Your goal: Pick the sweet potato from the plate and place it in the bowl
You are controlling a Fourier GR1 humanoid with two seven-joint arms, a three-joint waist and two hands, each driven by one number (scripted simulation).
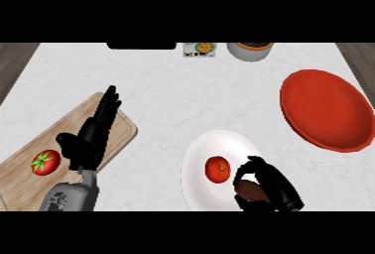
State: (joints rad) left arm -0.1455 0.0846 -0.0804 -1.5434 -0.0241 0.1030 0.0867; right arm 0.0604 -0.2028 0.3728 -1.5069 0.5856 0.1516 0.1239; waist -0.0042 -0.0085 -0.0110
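A white plate (209, 146) lies at the lower middle of the counter. On it sits a round orange-red vegetable (218, 168). At the plate's lower right my right hand (273, 184) curls round the brownish sweet potato (251, 192), which shows only partly under the fingers. The red bowl (327, 109) stands at the right, up and to the right of the plate. My left hand (92, 134) rests open over the wooden cutting board, fingers pointing up.
A wooden cutting board (117, 130) at the left carries a tomato (44, 161). Along the far edge stand a grey pot (250, 50), a small packet (200, 49) and a dark object (143, 45).
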